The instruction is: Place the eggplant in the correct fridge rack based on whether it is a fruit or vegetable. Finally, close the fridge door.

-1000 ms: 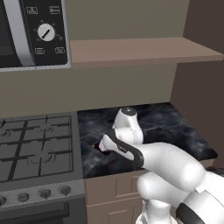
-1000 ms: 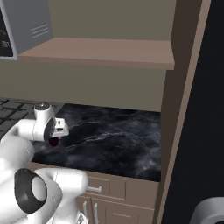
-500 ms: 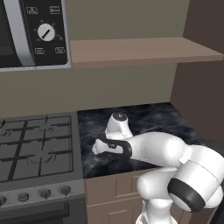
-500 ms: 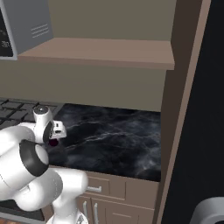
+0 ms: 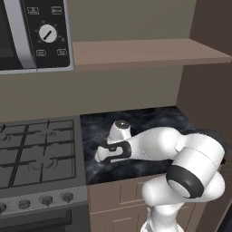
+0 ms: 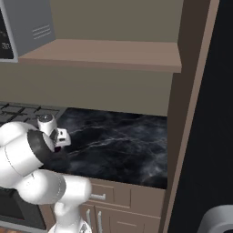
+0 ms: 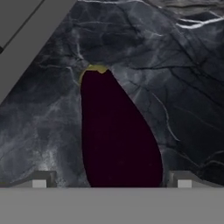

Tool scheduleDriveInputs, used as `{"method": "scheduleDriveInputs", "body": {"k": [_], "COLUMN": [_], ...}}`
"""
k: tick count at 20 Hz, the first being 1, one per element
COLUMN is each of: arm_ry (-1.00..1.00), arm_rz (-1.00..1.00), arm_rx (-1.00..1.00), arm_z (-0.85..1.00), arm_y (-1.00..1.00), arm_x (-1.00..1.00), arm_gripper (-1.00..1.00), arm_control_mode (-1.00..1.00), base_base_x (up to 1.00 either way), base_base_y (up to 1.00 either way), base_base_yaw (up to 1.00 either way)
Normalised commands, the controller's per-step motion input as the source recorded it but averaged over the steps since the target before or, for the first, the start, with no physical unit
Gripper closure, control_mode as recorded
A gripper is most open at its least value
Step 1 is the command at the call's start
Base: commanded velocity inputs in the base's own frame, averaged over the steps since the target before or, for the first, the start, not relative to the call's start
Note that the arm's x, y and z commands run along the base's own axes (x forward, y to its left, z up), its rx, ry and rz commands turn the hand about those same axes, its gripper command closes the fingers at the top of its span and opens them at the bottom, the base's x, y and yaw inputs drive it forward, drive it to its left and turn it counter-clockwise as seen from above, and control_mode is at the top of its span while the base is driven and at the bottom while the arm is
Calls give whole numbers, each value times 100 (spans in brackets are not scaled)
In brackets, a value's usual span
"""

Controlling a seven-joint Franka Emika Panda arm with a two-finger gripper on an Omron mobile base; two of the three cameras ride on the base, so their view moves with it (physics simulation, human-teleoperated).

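The eggplant (image 7: 116, 135) is dark purple with a yellow-green stem tip and lies on the black marble counter (image 7: 183, 87). In the hand view it fills the space between my two fingertips (image 7: 39, 180), stem end pointing away from the hand. My gripper (image 7: 111, 180) is open and straddles the eggplant's thick end without closing on it. In the left base view the hand (image 5: 111, 152) hangs low over the counter's left part, close to the stove. The right base view shows the hand (image 6: 58, 139) from the other side. The fridge rack is out of view. A tall black face (image 6: 218, 113) stands at the far right; I cannot tell whether it is the fridge door.
A gas stove (image 5: 36, 154) borders the counter (image 5: 154, 120) on the left, its edge showing as a grey band (image 7: 30, 39). Above are a microwave (image 5: 31, 36) and a brown shelf (image 5: 145, 52). A brown cabinet wall (image 6: 186, 113) closes the counter's right end.
The arm has folded forward and down, bringing the hand lower over the eggplant near the stove side. The jaws have stayed open.
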Motion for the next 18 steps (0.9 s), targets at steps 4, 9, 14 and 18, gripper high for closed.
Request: {"method": "scheduleDriveInputs", "body": {"k": [4, 9, 14, 18], "arm_ry": [0, 0, 0, 0], "arm_rz": [0, 0, 3, 1], "arm_rx": [0, 0, 0, 0], "arm_z": [-19, -19, -22, -1], "arm_y": [0, 0, 0, -2], "arm_x": [12, 11, 9, 0], "arm_gripper": [-100, -100, 100, 100], "arm_control_mode": [-100, -100, -100, -100], "base_base_x": [0, 0, 0, 0], "base_base_y": [0, 0, 0, 0], "base_base_yaw": [0, 0, 0, 0]}}
